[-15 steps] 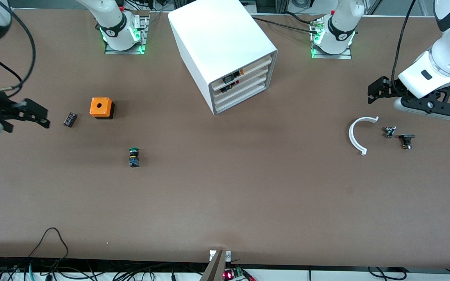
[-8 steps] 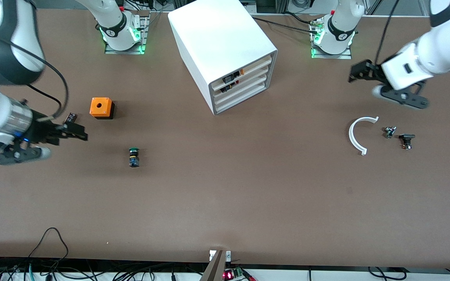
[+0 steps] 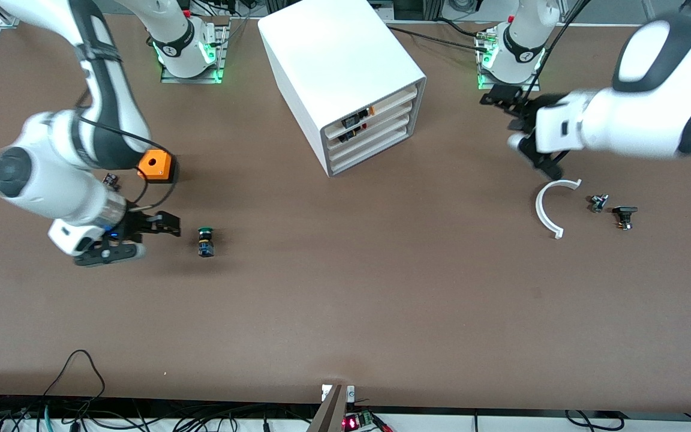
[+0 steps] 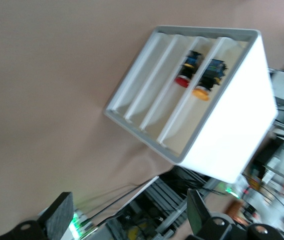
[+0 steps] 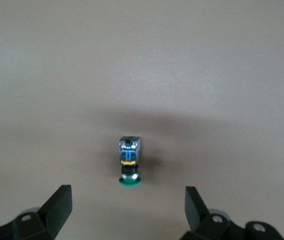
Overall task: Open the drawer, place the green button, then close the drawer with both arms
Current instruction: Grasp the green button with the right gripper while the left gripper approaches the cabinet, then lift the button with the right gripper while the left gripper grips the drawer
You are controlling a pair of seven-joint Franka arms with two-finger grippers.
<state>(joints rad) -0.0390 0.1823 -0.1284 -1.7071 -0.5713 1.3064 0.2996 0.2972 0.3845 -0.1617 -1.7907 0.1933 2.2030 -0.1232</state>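
The white cabinet (image 3: 345, 72) stands mid-table near the bases. Its lowest drawer (image 3: 370, 154) is shut, like the three above it. The button (image 3: 205, 241), with green cap and blue base, lies on the table nearer the front camera, toward the right arm's end. My right gripper (image 3: 168, 224) is open and empty high above the table, apart from the button. The right wrist view shows the button (image 5: 129, 162) ahead of the open gripper (image 5: 126, 207). My left gripper (image 3: 498, 98) is open and empty over the table beside the left base. The left wrist view shows the gripper (image 4: 127, 217) and the cabinet (image 4: 232, 115) front with the lowest drawer (image 4: 136, 80).
An orange cube (image 3: 155, 165) with a hole and a small black part (image 3: 110, 179) lie beside the right arm. A white curved piece (image 3: 552, 207) and two small parts (image 3: 598, 202) (image 3: 624, 216) lie toward the left arm's end. Cables run along the table's front edge.
My right gripper has swung in from the table's end and down, but is still well above the button. My left gripper has moved from over the small parts toward the cabinet and its base.
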